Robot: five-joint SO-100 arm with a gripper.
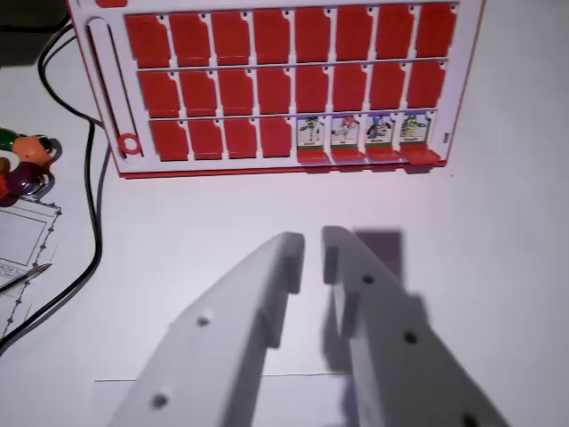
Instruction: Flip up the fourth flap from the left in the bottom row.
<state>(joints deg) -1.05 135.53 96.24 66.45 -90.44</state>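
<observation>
- Right now the gripper (313, 253) hangs over bare table (498, 231), below the red game board (98, 71) in the wrist view, well apart from it. Jaws nearly pressed together, only a thin slit between tips, holding nothing.
- Board lies flat, 3 rows of flaps. Bottom row: 4 red flaps lying down on the wrist view's left, then 4 already up on the right w/ cartoon picture cards (362, 130) showing.
- Target = fourth flap (276, 136) counting from the wrist view's left in bottom row, i.e. last closed one, just beside the first raised card. Not yet flipped, by the look of it.
- Judgement: approach phase, arm needs to travel fwd toward the board's near edge and a bit to the view's left.
- To do it well: keep jaws narrow so one tip acts as a poker; a wide spread would prob. catch the third flap or the raised neighbour.
- Aim the tip at the flap's near edge, get under it, then lift and push away. Which edge is the hinge I can't tell for sure.
- Risk: board is light plastic, may slide on the smooth table if pushed hard, so go gentle and more up than fwd.
- Black cable (89, 222) and colourful toy (27, 160) sit off to the view's left, out of the path.
</observation>
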